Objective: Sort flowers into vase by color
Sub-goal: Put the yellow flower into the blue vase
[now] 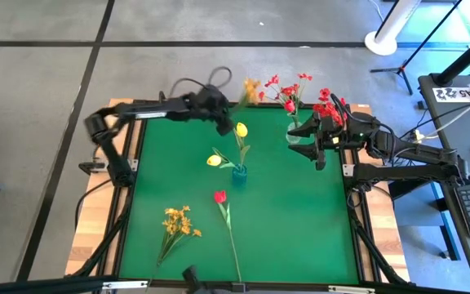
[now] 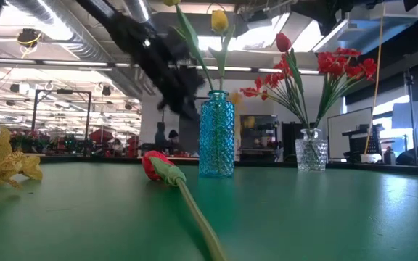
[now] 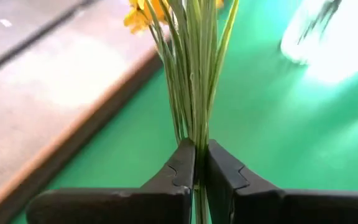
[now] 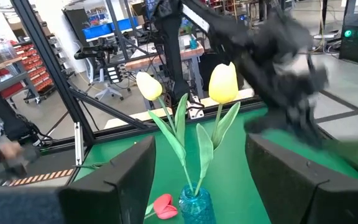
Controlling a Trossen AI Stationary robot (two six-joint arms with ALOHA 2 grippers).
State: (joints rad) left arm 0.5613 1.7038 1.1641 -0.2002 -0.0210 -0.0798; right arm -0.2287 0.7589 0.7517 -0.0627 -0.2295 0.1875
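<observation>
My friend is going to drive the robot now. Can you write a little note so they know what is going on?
Left gripper: fingers shut on a yellow blossom cluster, lifted near the table's far edge.
Right gripper: fingers open, holding nothing, beside the clear vase.
Done: two yellow tulips stand in the blue vase; red flowers stand in the clear vase.
Left: the held cluster likely goes in the blue vase. A second yellow cluster and a red tulip lie on the green mat.

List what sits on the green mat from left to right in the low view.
Yellow-orange cluster → red tulip → blue vase → clear vase.
</observation>
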